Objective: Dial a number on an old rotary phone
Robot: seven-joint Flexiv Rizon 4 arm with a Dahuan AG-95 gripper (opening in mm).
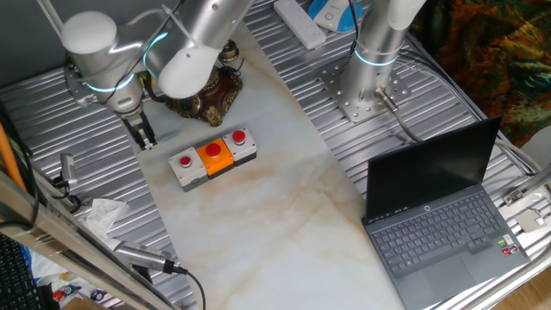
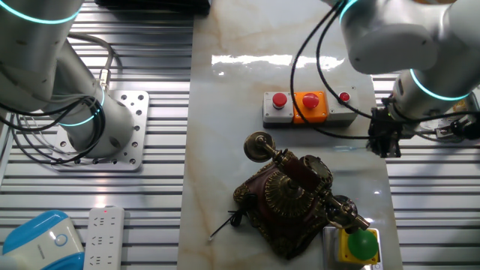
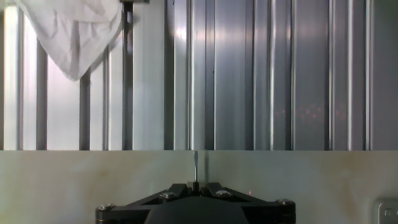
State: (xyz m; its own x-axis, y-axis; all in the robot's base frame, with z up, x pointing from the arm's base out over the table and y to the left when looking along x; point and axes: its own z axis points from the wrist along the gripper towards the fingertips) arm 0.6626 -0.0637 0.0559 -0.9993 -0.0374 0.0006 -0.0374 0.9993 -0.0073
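The old rotary phone [image 1: 207, 96] is a dark brown base with brass trim, partly hidden behind my arm at the back of the marble board. In the other fixed view the phone [image 2: 289, 199] shows fully, with its round dial and its handset on the cradle. My gripper [image 1: 145, 138] hangs over the board's edge, to the side of the phone and apart from it; it also shows in the other fixed view [image 2: 384, 142]. In the hand view the gripper [image 3: 196, 185] has its jaws together on a thin pin [image 3: 196, 165] that sticks out ahead.
A grey box with red and orange buttons [image 1: 212, 158] lies in front of the phone. An open laptop [image 1: 439, 215] sits at the right. A second arm's base [image 1: 366, 86] is bolted behind. A white tissue [image 3: 74, 31] lies on the ribbed metal table.
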